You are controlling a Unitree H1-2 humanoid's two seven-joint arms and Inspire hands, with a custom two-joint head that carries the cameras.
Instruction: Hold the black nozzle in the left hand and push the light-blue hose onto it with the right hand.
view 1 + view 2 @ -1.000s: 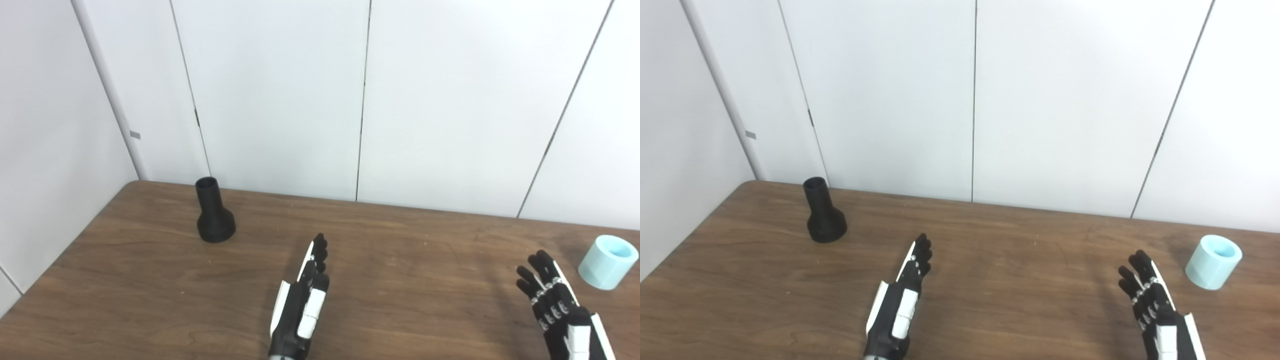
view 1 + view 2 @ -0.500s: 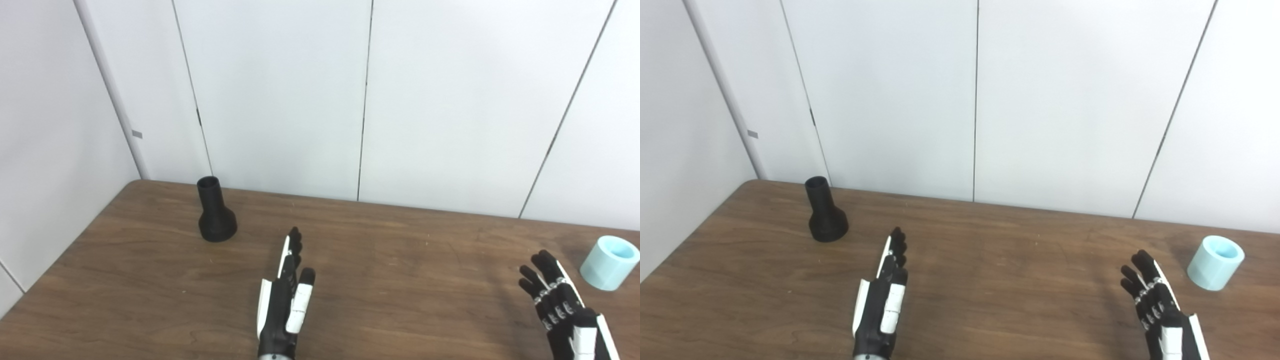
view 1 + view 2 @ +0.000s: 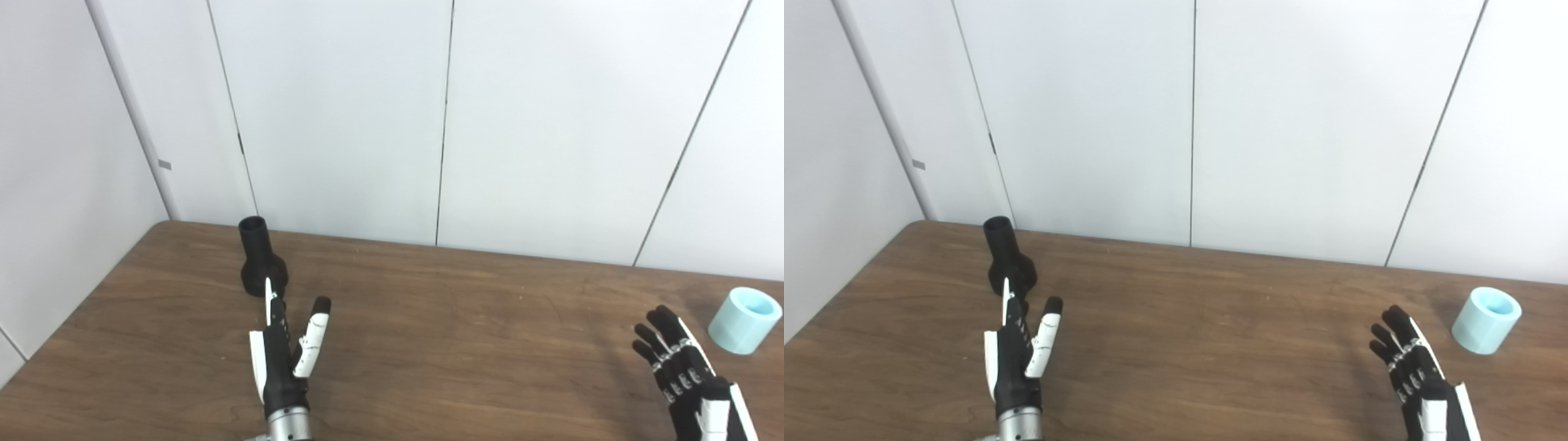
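The black flared plastic nozzle [image 3: 262, 260] stands upright at the far left of the brown wooden counter [image 3: 465, 318]. The left hand [image 3: 283, 349] sits just before it, fingers [image 3: 312, 331] released. The light-blue cylindrical hose piece [image 3: 743, 320] rests far right, near the right hand [image 3: 686, 373], also spread and empty.

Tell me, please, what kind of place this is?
Probably a lab or test workspace: a bare wooden table against plain white wall panels, with only a black nozzle and a light-blue hose piece laid out for the robot's two hands.
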